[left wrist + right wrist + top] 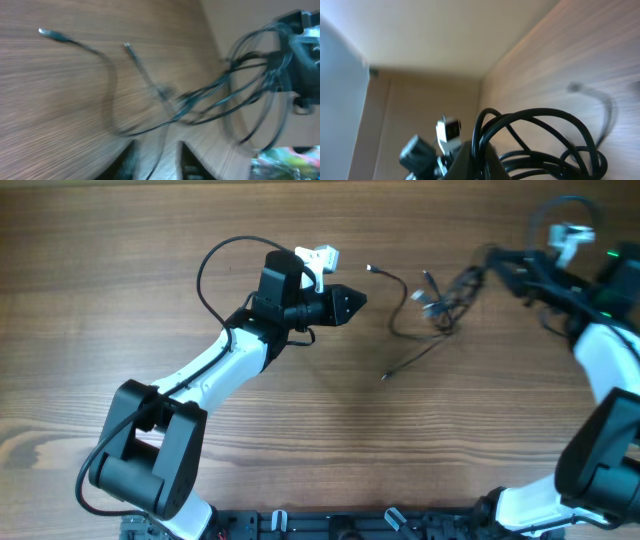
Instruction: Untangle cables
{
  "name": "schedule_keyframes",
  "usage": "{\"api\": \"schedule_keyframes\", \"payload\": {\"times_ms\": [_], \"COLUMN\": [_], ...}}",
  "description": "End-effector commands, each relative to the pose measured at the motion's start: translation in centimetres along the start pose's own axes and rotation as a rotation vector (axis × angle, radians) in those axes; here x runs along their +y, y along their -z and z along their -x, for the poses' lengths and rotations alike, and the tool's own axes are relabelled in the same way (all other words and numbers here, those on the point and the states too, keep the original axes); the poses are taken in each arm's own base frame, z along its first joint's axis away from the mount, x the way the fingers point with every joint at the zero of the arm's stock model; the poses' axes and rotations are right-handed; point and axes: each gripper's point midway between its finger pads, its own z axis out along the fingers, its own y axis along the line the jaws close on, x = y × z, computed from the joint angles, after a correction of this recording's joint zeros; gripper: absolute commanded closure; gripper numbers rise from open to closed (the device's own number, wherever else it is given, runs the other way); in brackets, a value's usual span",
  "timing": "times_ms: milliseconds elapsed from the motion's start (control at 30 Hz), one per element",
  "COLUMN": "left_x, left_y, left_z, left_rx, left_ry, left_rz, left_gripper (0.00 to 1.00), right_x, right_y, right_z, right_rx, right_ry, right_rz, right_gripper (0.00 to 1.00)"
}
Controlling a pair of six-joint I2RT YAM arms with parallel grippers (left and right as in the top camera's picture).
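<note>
My right gripper (496, 262) is pressed together on the cables (436, 306) at the far right. In its wrist view, glossy black loops bunch up right at the fingers. From there the bundle trails left and hangs in the middle, between my two hands.

My left gripper (352, 301) is a little way left of the bundle. Its jaws are slightly parted and, as far as the blurred wrist view shows, hold nothing.

The cords are thin, limp and round. They cross in a loose knot, and two free tails end in small plugs, one far (371, 268) and one near (384, 376).

To do this step well, I think I should hold the right side steady as an anchor. I would then pinch a single tail near its plug and draw it slowly left, away from the knot. Yanking would likely cinch the crossings tighter.
</note>
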Motion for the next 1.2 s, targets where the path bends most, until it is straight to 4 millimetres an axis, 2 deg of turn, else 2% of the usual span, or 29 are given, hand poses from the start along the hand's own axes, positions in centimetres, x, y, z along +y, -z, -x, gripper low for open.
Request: {"api": "schedule_keyframes", "payload": {"times_ms": [0,67,167,333,433,533,700,833,1000,1167], "left_x": [-2.3,-3.6,-5.9,-5.0,-3.4,-1.9,-1.6,-0.5,-0.7,-1.4], "left_y": [0.1,0.4,0.9,0.3,-1.5,-2.7,-2.9,-2.0,-1.3,-1.9], "left_z": [-0.6,-0.8,-0.5,0.0,0.0,-1.0,-1.8,-1.2,-1.4,-2.9], "left_rx": [0.050,0.066,0.066,0.026,-0.040,-0.074,-0.047,-0.031,0.017,0.060], "left_ry": [-0.041,-0.095,-0.173,-0.156,-0.140,-0.079,-0.064,0.014,0.037,0.034], "left_rz": [-0.129,-0.200,-0.316,-0.243,-0.064,0.109,0.127,0.105,0.038,0.035], "left_gripper": [0.46,0.35,0.00,0.00,0.00,0.00,0.00,0.00,0.05,0.03], "right_x": [2.1,0.8,-2.1,-2.9,-2.4,-1.5,-1.1,-0.7,-0.2,-0.2], "right_y": [-3.4,-4.3,-5.0,-5.1,-5.2,-5.5,-6.6,-7.4,-7.5,-7.5], "right_z": [-1.8,-2.1,-2.5,-3.2,-3.6,-4.4,-6.3,-8.1,-8.5,-8.5], "right_rx": [0.061,0.039,-0.005,0.004,0.030,0.080,0.152,0.222,0.242,0.242], "right_ry": [0.032,-0.033,-0.073,-0.087,-0.087,-0.042,0.042,0.131,0.158,0.158], "right_rz": [-0.003,-0.074,-0.223,-0.261,-0.236,-0.185,-0.166,-0.135,-0.104,-0.104], "right_gripper": [0.96,0.96,0.96,0.96,0.96,0.96,0.96,0.96,0.96,0.96]}}
